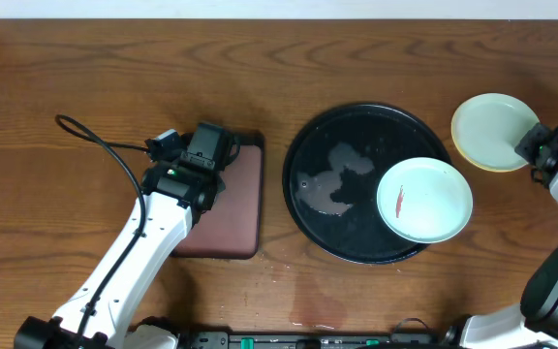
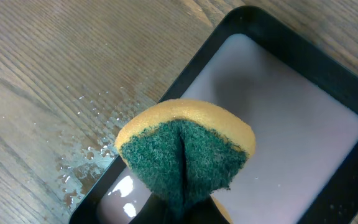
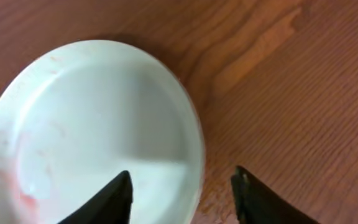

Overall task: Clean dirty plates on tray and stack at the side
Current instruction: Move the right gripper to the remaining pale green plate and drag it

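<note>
Left jaws were clamped on a folded sponge [image 2: 185, 152], green scrub side out, hanging over the small maroon tray [image 1: 245, 213] at the left. It was probably parked there so drips land in it (water drops [image 2: 86, 149] sat on the bench [image 1: 85, 68] just beside). Right jaws stood wide apart, straddling the rim of the top mint plate [image 1: 492, 126] on the bench at far right, holding nothing. That plate lay on a yellow plate [image 1: 480, 165], so the side stack had two. The black tray [image 1: 294, 155] in the middle held a puddle [image 1: 337, 179] and the dirty mint plate [image 1: 424, 199] at its near-right. That plate had a red smear [image 1: 400, 201] on it, so one was left to clean.
</note>
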`<state>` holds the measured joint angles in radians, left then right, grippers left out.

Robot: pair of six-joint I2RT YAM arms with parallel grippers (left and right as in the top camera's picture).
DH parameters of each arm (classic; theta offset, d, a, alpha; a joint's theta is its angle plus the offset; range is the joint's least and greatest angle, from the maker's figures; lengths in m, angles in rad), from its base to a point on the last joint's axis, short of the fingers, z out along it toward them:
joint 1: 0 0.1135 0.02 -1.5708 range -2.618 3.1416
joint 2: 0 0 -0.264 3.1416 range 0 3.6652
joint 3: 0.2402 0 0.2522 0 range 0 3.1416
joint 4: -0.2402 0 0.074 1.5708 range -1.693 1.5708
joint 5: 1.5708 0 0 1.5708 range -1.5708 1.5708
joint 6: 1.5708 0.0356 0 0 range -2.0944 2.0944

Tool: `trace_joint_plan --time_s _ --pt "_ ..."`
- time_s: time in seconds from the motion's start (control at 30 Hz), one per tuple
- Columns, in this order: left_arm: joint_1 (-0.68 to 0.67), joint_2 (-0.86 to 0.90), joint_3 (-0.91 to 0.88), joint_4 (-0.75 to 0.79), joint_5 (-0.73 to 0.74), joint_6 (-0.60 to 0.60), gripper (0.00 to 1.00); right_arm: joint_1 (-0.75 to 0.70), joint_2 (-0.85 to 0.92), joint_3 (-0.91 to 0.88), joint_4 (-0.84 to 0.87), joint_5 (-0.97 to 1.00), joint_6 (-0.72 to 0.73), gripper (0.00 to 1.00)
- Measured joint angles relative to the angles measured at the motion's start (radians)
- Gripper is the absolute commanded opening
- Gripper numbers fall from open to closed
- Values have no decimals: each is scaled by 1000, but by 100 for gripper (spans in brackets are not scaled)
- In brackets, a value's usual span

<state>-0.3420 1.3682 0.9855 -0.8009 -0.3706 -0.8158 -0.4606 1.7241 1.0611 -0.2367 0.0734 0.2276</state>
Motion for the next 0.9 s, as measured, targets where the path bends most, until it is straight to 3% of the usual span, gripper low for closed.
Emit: trace_joint_plan --time_s 0.23,0.33,0.43,0.47,0.53,0.57,0.67,0.83,0.9 --pt "0 0 0 2 3 0 8 4 -20 0 -39 -43 3 56" --pt "0 0 0 6 3 0 8 24 -62 0 -125 -121 3 53" --pt "0 0 0 5 3 0 8 48 -103 3 -229 -206 3 38" --pt "0 0 0 5 3 0 8 54 -111 5 -273 -227 2 21" --pt "0 0 -1 5 3 0 8 62 -117 6 -373 -263 4 5" --pt "0 0 -1 5 3 0 8 64 -117 6 -423 -271 3 8" --pt "0 0 -1 5 3 0 8 63 -117 4 -553 -285 10 33" --pt "0 0 -2 5 3 0 8 64 -117 4 -653 -260 9 47" --pt "0 0 -3 5 3 0 8 64 -117 4 -678 -232 11 66"
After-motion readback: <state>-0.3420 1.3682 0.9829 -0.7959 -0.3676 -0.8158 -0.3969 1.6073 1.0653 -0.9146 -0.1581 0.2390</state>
